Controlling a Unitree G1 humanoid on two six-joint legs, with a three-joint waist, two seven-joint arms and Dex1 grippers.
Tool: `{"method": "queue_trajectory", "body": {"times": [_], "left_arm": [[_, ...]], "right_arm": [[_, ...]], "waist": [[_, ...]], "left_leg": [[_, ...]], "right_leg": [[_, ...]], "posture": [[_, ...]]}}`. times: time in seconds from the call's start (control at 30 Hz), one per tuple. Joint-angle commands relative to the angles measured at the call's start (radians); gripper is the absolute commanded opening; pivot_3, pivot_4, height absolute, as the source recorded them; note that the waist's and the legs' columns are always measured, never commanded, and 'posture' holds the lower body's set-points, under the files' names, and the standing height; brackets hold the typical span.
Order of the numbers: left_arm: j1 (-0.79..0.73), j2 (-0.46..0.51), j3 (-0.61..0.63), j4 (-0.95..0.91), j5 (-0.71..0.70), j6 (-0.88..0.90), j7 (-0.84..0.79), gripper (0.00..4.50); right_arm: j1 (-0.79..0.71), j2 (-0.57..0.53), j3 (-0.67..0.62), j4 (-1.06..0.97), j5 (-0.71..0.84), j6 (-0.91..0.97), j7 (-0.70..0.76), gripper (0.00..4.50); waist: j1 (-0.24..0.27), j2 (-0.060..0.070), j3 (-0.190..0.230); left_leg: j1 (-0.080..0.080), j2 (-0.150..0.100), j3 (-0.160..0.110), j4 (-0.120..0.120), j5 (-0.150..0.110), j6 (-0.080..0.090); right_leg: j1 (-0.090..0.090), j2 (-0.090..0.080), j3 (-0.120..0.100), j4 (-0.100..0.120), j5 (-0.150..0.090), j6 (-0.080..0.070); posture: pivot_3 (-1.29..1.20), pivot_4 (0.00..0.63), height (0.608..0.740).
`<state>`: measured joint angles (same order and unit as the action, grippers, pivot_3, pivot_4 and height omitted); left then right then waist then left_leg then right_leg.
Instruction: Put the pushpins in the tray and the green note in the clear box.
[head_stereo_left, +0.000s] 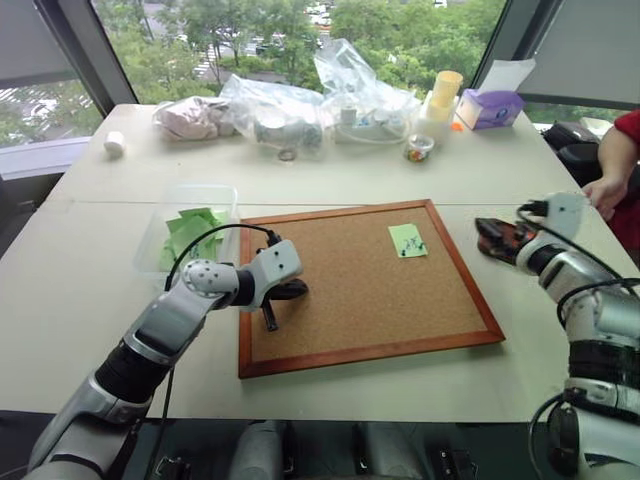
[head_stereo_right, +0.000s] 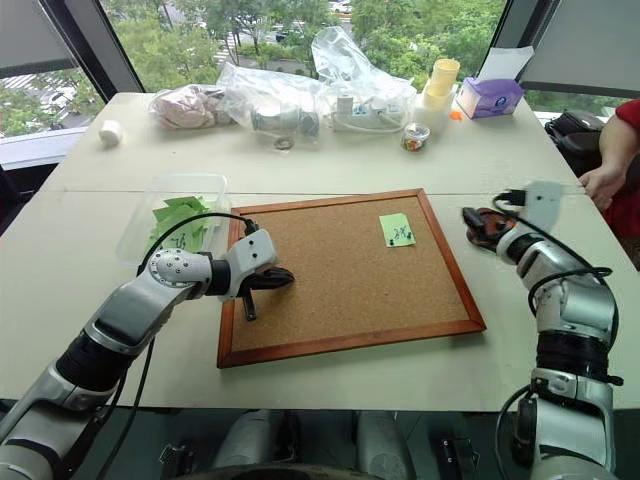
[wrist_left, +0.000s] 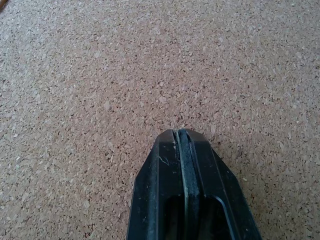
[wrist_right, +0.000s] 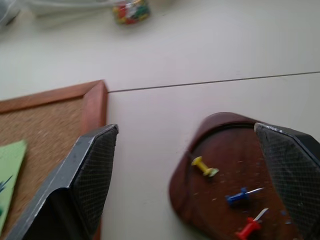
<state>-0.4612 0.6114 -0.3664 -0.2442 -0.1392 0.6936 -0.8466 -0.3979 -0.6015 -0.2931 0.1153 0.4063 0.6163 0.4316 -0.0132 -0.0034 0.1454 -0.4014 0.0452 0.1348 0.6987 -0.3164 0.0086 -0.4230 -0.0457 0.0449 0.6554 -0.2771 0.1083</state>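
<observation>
The green note (head_stereo_left: 407, 240), with small dark marks, lies on the corkboard's far right part. The reddish-brown tray (head_stereo_left: 492, 232) sits on the table just right of the board. In the right wrist view the tray (wrist_right: 181, 186) holds a yellow pushpin (wrist_right: 204, 167), a blue one (wrist_right: 239, 196) and a red one (wrist_right: 248, 229). My right gripper (wrist_right: 187, 132) hangs over the tray, open and holding nothing. My left gripper (head_stereo_left: 293, 290) is shut and empty, low over the board's left part (wrist_left: 181, 134). The clear box (head_stereo_left: 172, 205) stands left of the board with green papers inside.
The wood-framed corkboard (head_stereo_left: 300, 366) fills the table's middle. Crinkled clear bags (head_stereo_left: 300, 105), a small jar of coloured pins (head_stereo_left: 419, 147), stacked yellow cups (head_stereo_left: 443, 92) and a purple tissue box (head_stereo_left: 489, 108) line the far edge. A person's hand (head_stereo_left: 605, 190) rests at the right edge.
</observation>
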Motion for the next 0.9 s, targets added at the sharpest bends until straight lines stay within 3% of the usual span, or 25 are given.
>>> {"method": "queue_trajectory", "body": {"times": [0.03, 0.3, 0.8, 0.9], "left_arm": [[0.018, 0.003, -0.013, 0.001, 0.003, -0.004, -0.018, 0.00], [0.006, 0.002, -0.003, 0.018, 0.006, -0.035, -0.033, 0.00], [0.025, -0.004, -0.011, 0.009, 0.010, -0.054, -0.037, 0.00], [0.026, -0.004, -0.011, 0.010, 0.014, -0.056, -0.036, 0.00]], "right_arm": [[0.026, -0.014, 0.071, -0.183, 0.015, 0.000, 0.081, 4.46], [0.077, 0.037, 0.152, -0.217, -0.011, -0.029, 0.113, 4.46], [0.062, 0.096, 0.164, -0.118, -0.070, -0.064, 0.070, 4.46], [0.053, 0.100, 0.173, -0.098, -0.093, -0.066, 0.062, 3.72]], "waist": [[0.001, 0.000, 0.000], [0.002, 0.000, 0.000], [0.002, 0.000, 0.000], [0.001, 0.000, 0.000]], "left_leg": [[0.000, 0.000, 0.000, 0.000, 0.000, 0.000], [-0.001, 0.000, 0.000, 0.000, 0.000, 0.001], [-0.001, 0.000, 0.000, 0.000, 0.000, 0.001], [-0.001, 0.000, 0.000, 0.000, 0.000, 0.001]], "right_leg": [[0.000, 0.000, 0.000, 0.000, 0.000, 0.000], [-0.001, 0.000, 0.000, 0.000, 0.000, 0.000], [-0.001, 0.000, -0.001, -0.001, 0.000, 0.000], [-0.001, 0.000, -0.001, -0.001, 0.000, 0.000]], "posture": [[0.00, 0.150, 0.728], [0.00, 0.150, 0.728], [0.00, 0.150, 0.728], [0.00, 0.150, 0.728]]}}
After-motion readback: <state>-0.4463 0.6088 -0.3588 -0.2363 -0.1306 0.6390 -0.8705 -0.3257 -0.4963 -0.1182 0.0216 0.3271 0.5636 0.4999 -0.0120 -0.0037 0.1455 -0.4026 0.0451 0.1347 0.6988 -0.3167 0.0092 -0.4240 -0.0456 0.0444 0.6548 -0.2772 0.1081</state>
